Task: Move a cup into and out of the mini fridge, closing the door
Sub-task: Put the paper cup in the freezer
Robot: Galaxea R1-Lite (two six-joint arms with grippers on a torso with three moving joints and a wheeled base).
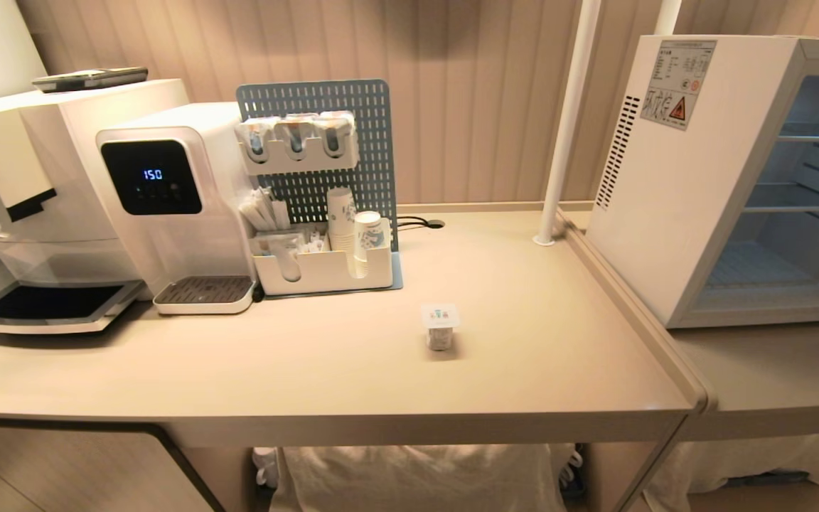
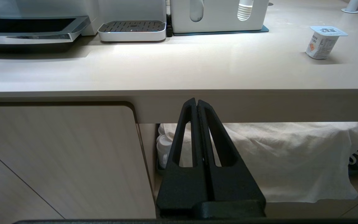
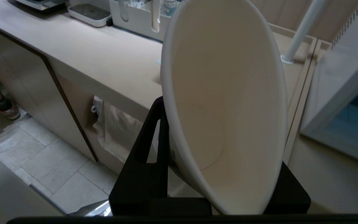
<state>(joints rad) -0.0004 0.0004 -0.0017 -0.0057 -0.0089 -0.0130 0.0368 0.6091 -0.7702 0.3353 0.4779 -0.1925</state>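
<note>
Left of the fridge (image 3: 337, 77), below bench (image 3: 104, 68) height, the right gripper's (image 3: 219, 174) fingers pinch the cup (image 3: 225, 102), mouth camera-ward; left fingers (image 2: 191, 130) pressed together.

Readable text is scarce. The water dispenser (image 1: 168, 192), at about 10 o'clock in the head view, shows "150" in blue digits on its black display (image 1: 151, 176).

The mini fridge (image 1: 672, 185), at about 2 o'clock, carries a warning sticker (image 1: 680, 84) on its side wall: a triangular hazard sign in a red field, with rows of print too small to read.

The plastic pot (image 1: 441, 326) on the bench (image 1: 537, 355) has a printed foil lid and side label; lettering illegible in both views.
</note>
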